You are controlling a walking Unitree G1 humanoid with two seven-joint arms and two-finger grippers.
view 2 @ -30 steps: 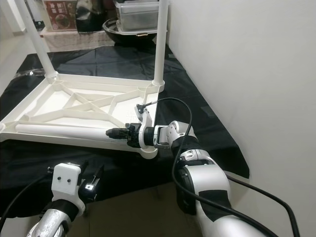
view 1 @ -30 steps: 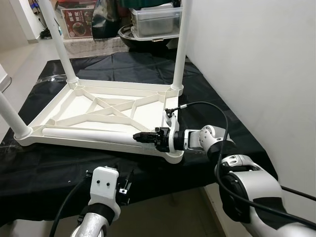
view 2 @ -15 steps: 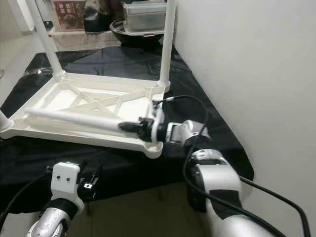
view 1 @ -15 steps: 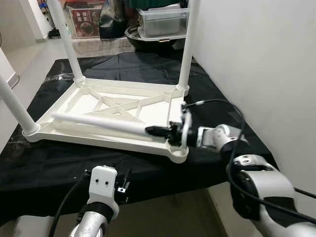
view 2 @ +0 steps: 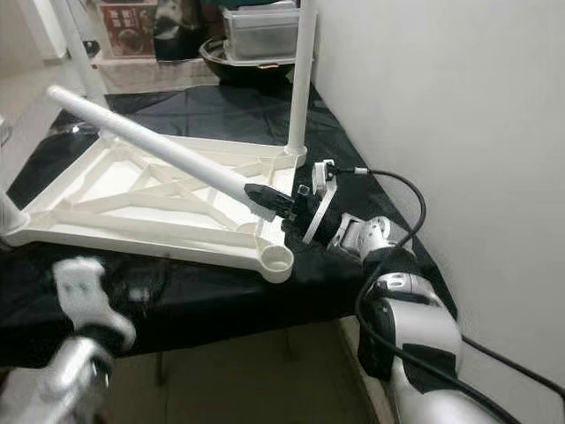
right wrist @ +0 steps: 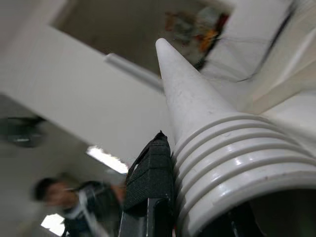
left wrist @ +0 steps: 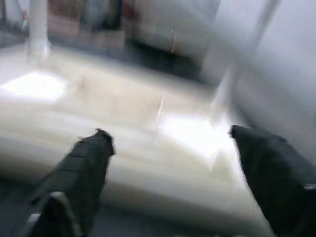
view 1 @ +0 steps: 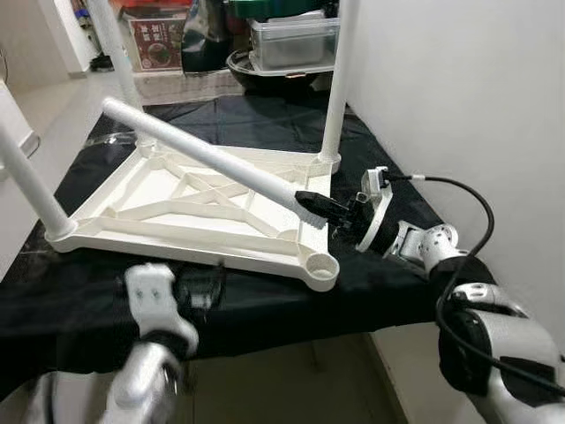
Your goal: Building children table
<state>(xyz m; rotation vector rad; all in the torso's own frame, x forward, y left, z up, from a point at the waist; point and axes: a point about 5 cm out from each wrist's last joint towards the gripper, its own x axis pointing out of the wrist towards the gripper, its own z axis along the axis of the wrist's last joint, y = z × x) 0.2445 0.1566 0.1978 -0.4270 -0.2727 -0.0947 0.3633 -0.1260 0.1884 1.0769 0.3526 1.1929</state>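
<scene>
The right end effector [view 1: 320,209] reaches out low from the right arm, clamped on the threaded end of a loose white table leg [view 1: 199,152], which slants up and away over the upturned white tabletop [view 1: 194,208] lying on black sheeting [view 1: 265,124]. The left end effector [left wrist: 168,143] hangs blurred near the tabletop's front edge, fingers [left wrist: 81,168] apart.

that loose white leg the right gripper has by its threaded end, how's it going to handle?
Probably stiff: the table leg stays straight though the right gripper holds just one end. Likely light, being hollow at the ribbed end in the right wrist view. Round and smooth, so it may twist or lever in the fingers.
</scene>
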